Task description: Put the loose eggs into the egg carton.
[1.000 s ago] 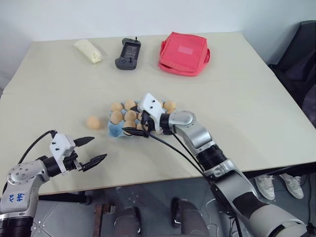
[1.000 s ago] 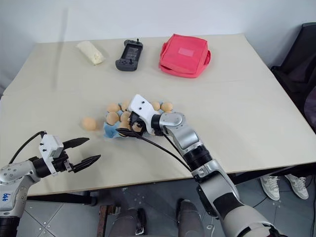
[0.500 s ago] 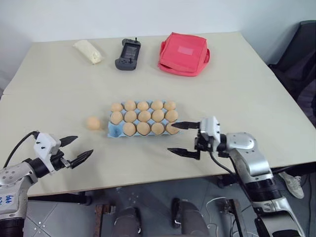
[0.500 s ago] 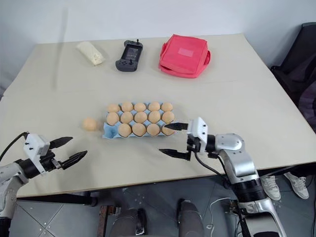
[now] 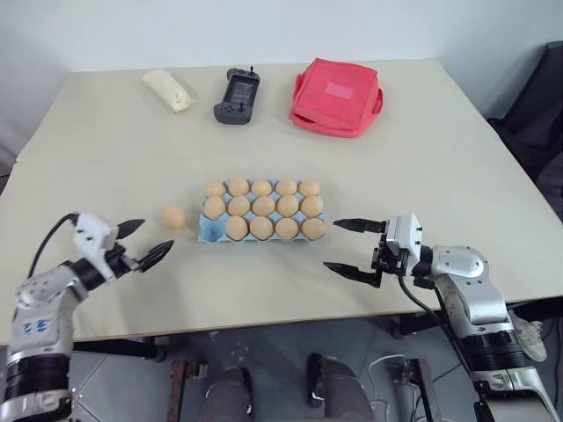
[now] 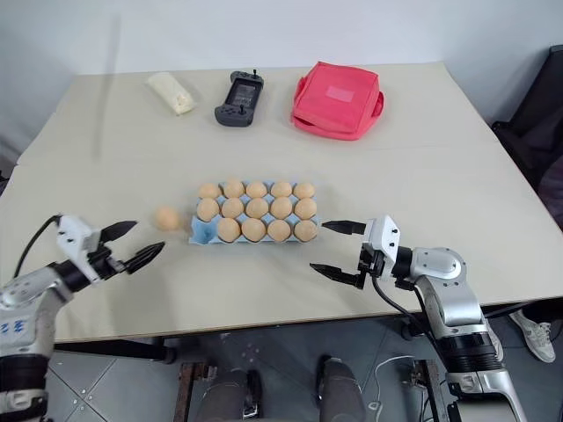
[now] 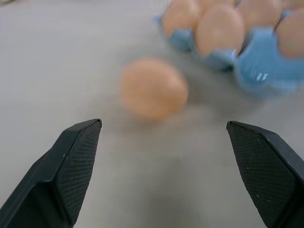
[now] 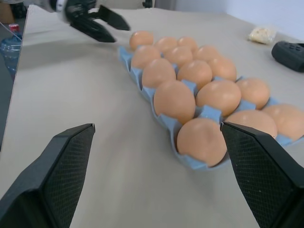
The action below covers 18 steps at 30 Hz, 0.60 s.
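From the head, the egg carton (image 5: 261, 214) sits mid-desk (image 5: 440, 158), fourteen cups filled, with one loose egg (image 5: 173, 216) just beside its left end. The left wrist view has that arm's fingers (image 7: 71, 166) spread wide, empty, the egg ahead. The right wrist view shows its fingers (image 8: 61, 175) released, facing the carton's end.

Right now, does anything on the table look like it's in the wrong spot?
Yes. One loose egg lies on the bare table, just left of the blue egg carton. The carton's front left cup looks empty. The left claw is open near that egg.
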Available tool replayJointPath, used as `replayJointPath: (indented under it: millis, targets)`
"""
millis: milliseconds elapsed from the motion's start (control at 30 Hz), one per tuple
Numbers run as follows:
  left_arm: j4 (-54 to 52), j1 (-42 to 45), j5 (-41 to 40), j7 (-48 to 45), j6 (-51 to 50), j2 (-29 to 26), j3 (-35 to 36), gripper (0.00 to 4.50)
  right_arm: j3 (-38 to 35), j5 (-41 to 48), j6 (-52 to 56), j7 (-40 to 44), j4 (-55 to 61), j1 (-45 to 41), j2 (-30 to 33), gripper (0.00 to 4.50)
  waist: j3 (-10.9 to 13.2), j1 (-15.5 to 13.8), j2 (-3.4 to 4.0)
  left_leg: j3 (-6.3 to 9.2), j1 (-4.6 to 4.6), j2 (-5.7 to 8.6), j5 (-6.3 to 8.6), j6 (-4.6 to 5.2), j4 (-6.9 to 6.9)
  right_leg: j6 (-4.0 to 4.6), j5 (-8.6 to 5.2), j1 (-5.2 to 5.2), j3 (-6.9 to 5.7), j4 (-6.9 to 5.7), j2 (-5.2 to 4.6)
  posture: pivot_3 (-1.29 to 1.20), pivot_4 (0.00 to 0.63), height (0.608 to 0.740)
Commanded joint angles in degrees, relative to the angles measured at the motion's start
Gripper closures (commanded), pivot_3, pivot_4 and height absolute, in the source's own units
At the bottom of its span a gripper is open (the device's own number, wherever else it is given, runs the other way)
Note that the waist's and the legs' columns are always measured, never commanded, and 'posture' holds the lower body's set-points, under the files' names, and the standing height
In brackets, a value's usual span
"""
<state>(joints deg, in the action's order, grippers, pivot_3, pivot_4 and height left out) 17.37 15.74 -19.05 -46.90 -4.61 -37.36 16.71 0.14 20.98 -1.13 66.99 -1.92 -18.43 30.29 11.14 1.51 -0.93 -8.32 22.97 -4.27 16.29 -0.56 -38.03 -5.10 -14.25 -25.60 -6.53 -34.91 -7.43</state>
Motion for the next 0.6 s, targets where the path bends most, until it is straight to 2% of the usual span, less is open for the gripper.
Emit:
replayJointPath:
  millis: [33, 233, 333, 533, 567, 600]
  targets:
    - [5.7, 5.1, 3.1, 1.9, 3.4, 1.3, -2.3, 0.0, -1.0, 1.3, 0.0, -0.7, 2.8, 1.1, 0.7, 0.06, 0.0, 0.1, -0.01, -0.01, -0.01, 0.0, 0.0, 0.01, 0.0, 0.0, 0.0, 0.0, 0.0, -0.02, 0.0, 0.0, 0.15, 0.74]
    - [14.5, 10.9, 5.9, 3.9, 8.0, 3.0, -4.2, 0.0, -1.2, 1.4, -0.2, -1.6, 3.8, 3.1, 0.6, 0.06, 0.0, 0.2, -0.03, -0.04, -0.05, -0.02, -0.01, 0.01, -0.03, 0.0, 0.0, 0.0, 0.01, -0.08, 0.03, 0.0, 0.15, 0.74]
    - [15.7, 11.3, 5.7, 3.2, 9.7, 3.3, -4.1, 0.57, -1.6, 1.4, -0.8, -2.0, 3.9, 4.1, 0.5, 0.0, 0.0, 0.0, -0.03, -0.04, -0.04, -0.01, -0.01, 0.01, -0.04, 0.0, 0.0, 0.0, 0.0, -0.07, 0.02, 0.0, 0.15, 0.74]
    - [14.9, 10.8, 3.3, 2.0, 10.6, 3.9, -2.8, 2.47, -1.2, 1.1, -1.7, -2.8, 3.3, 5.3, -0.1, 0.0, 0.0, 0.0, -0.04, -0.03, -0.03, 0.0, -0.01, 0.03, -0.09, -0.03, 0.01, 0.01, 0.0, -0.07, 0.0, 0.0, 0.15, 0.74]
    - [14.1, 10.3, 2.6, 1.2, 10.0, 3.9, -2.7, 2.66, -1.1, 1.1, -1.7, -2.9, 3.3, 5.3, -0.1, 0.0, 0.0, 0.0, -0.04, -0.03, -0.03, 0.0, -0.01, 0.03, -0.1, -0.02, 0.01, 0.01, 0.01, -0.09, 0.0, 0.0, 0.15, 0.74]
    - [13.2, 9.8, 1.9, 0.5, 9.4, 3.8, -2.6, 2.66, -1.0, 1.0, -1.7, -3.0, 3.3, 5.3, -0.2, 0.0, 0.0, 0.1, -0.04, -0.03, -0.03, 0.0, -0.01, 0.03, -0.1, -0.02, 0.01, 0.01, 0.01, -0.09, 0.0, 0.0, 0.15, 0.74]
